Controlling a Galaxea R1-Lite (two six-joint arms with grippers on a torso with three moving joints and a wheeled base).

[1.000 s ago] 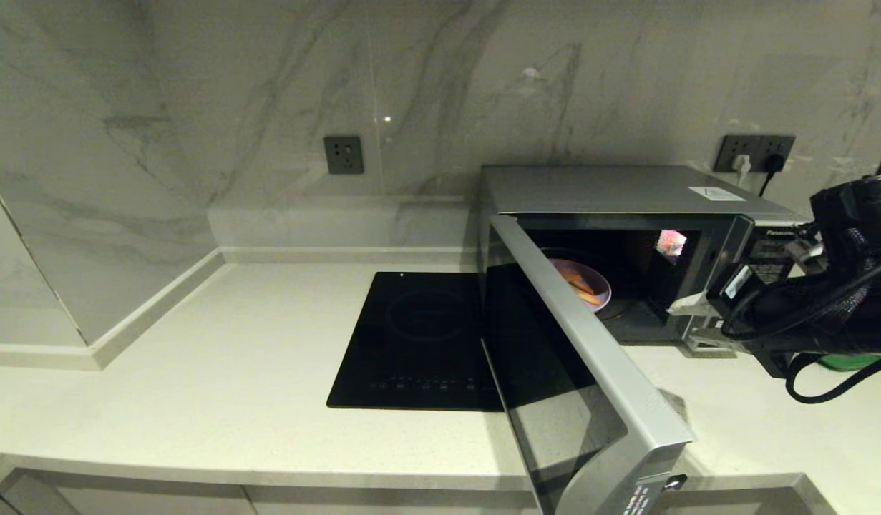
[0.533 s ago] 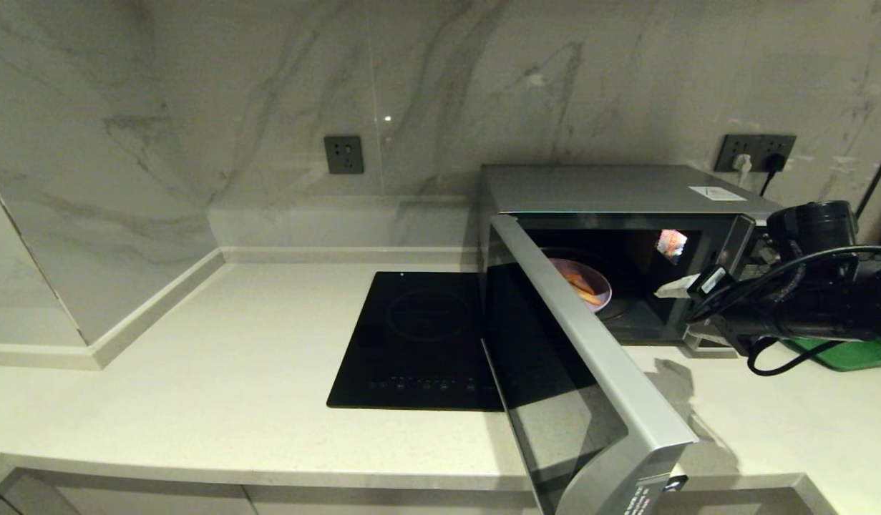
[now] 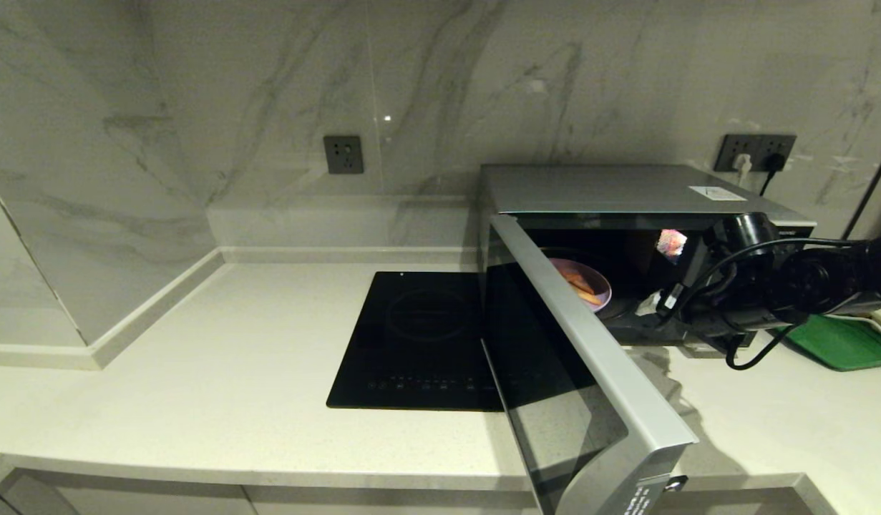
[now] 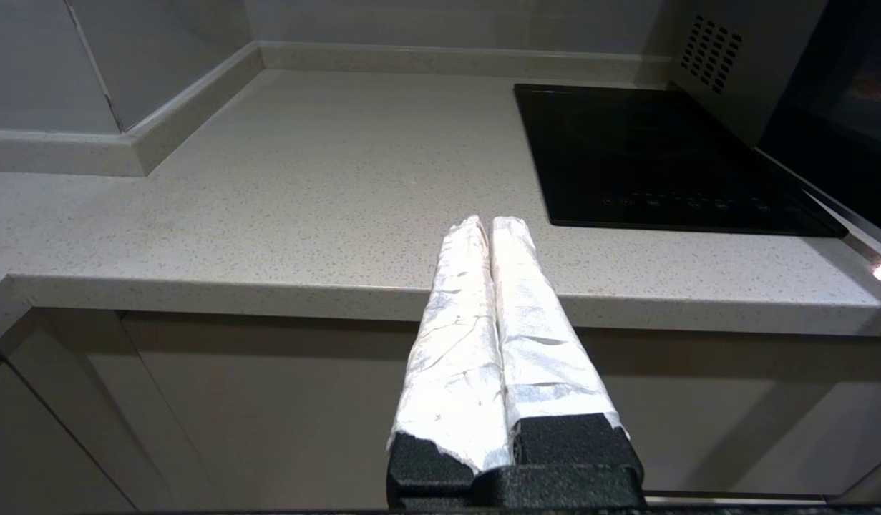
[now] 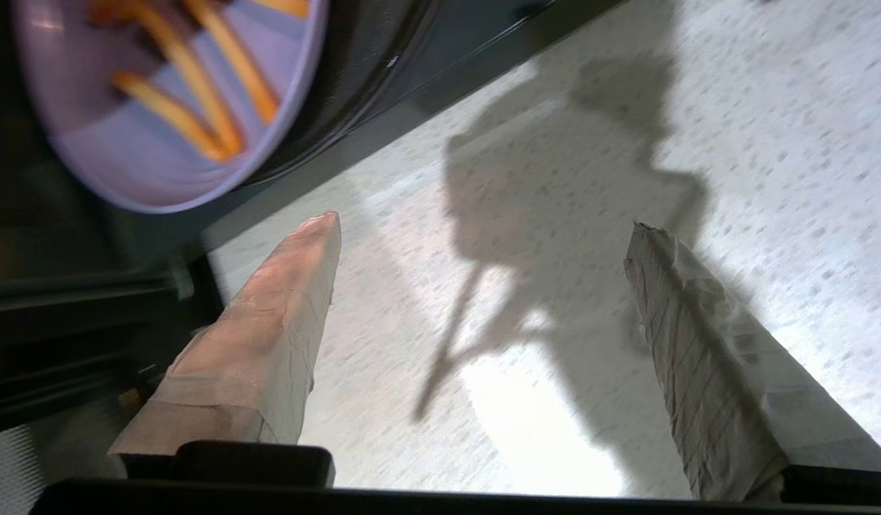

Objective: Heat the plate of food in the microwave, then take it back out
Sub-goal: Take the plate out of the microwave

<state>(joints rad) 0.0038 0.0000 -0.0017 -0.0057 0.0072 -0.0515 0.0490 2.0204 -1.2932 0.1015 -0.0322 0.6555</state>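
The silver-grey microwave (image 3: 626,187) stands at the right of the counter with its door (image 3: 583,372) swung wide open toward me. Inside, on the dark turntable, sits the lilac plate of food (image 3: 583,283) with orange sticks, also seen in the right wrist view (image 5: 161,107). My right gripper (image 3: 651,306) hovers at the mouth of the cavity, just right of the plate, open and empty (image 5: 483,229). My left gripper (image 4: 483,225) is parked in front of the counter's front edge, shut with nothing in it.
A black induction hob (image 3: 422,340) lies flush in the counter left of the microwave. A green tray (image 3: 844,342) sits right of the microwave behind my right arm. The open door juts past the counter's front edge. Wall sockets (image 3: 758,151) are behind.
My right arm has swung lower and leftward to the microwave's opening, and its jaws have opened wide. The plate, door and left arm have not moved.
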